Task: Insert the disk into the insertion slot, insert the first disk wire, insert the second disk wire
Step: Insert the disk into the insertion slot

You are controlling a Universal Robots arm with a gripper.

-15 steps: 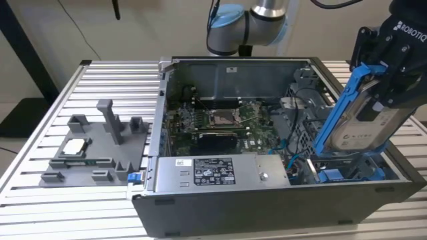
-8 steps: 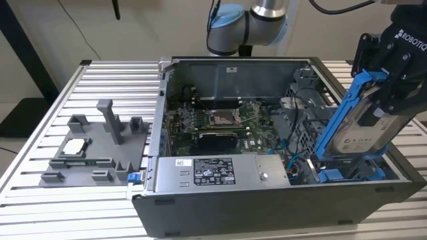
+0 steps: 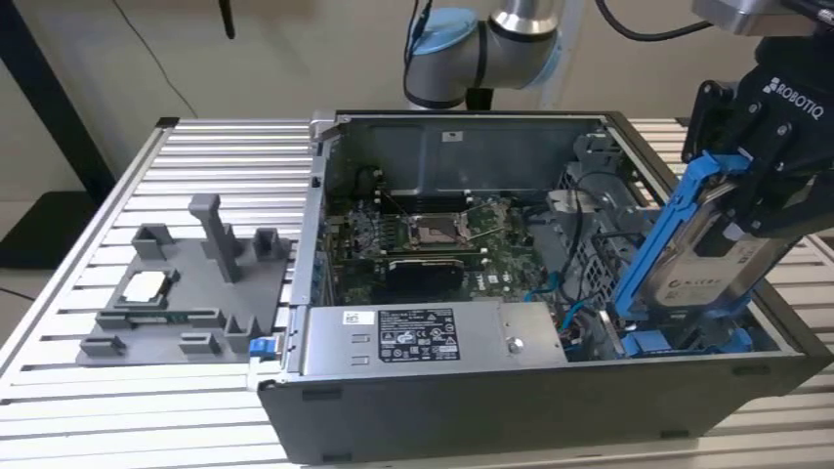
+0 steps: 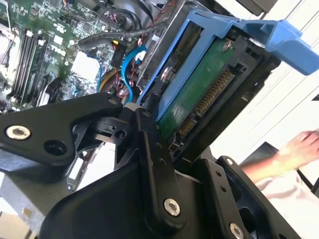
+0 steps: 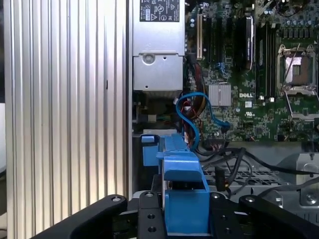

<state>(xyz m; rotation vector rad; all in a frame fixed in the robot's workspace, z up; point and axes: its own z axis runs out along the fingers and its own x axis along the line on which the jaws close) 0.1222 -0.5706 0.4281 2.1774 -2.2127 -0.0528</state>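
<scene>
Claw [image 3: 745, 195] grips the disk [image 3: 706, 274], tilted above the case [image 3: 521, 415], blue cable [image 4: 124, 69] nearby

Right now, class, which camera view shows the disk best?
The exterior view: the disk shows label and blue frame together. The second wrist view shows its green circuit-board side; the first wrist view, the frame's end.
</scene>
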